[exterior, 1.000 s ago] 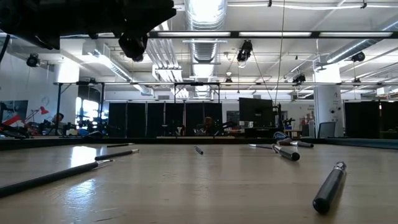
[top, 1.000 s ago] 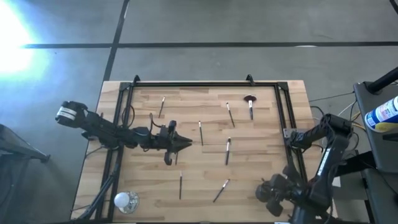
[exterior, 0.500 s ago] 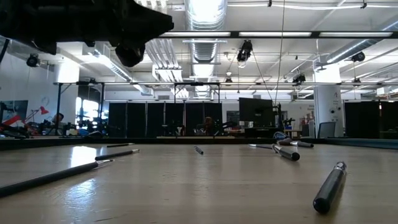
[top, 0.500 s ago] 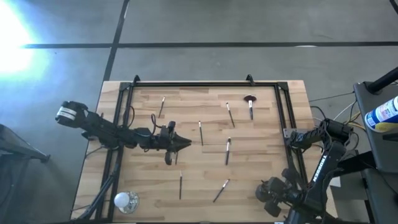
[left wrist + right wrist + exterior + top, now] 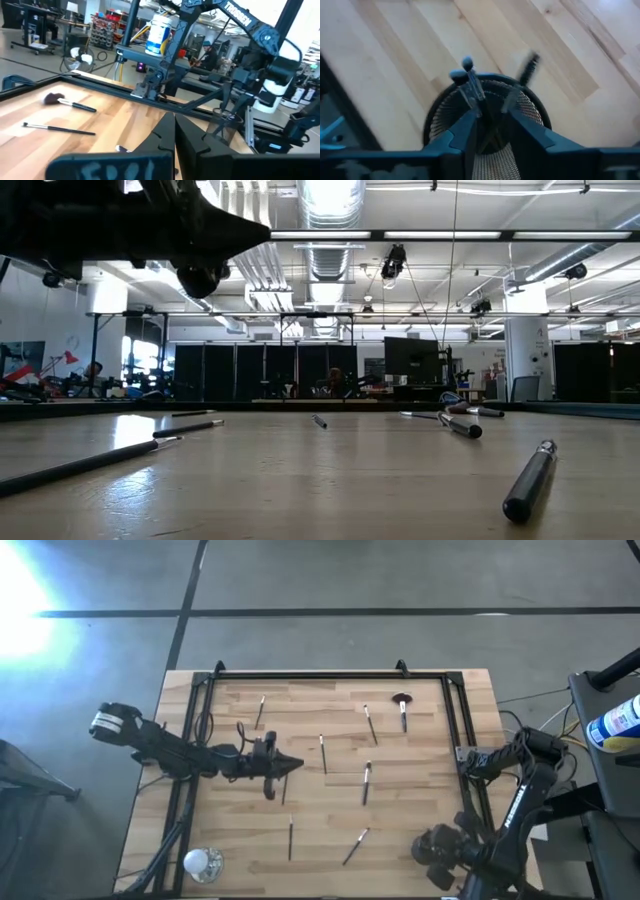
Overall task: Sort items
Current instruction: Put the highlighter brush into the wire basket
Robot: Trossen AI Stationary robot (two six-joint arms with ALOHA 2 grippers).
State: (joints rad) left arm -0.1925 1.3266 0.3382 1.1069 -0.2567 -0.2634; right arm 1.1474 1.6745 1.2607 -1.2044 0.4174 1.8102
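Observation:
Several slim brushes lie flat and scattered on the wooden table (image 5: 420, 800). One with a wide dark head (image 5: 403, 703) lies near the far edge and shows as a fluffy brush (image 5: 54, 99) in the left wrist view. My left gripper (image 5: 298, 764) hovers above the table's middle left, fingers shut together (image 5: 174, 136) and holding nothing I can see. My right gripper (image 5: 492, 131) is open above the dark mesh cup (image 5: 487, 95) at the near right corner (image 5: 438, 848). A few brushes (image 5: 466, 75) stand in that cup, their heads leaning on its rim.
A clear bottle with a white cap stands at the near left corner. A black frame (image 5: 320, 676) runs along the table's far and side edges. From table height a thick brush handle (image 5: 530, 480) lies close by on the right, and long thin ones (image 5: 90, 463) lie left.
My left gripper has drawn back a little toward the table's left and far side, closing fully and staying high above the wood; seen from table height its outline has turned. The right arm's elbow has shifted slightly while its gripper stays over the dark cup.

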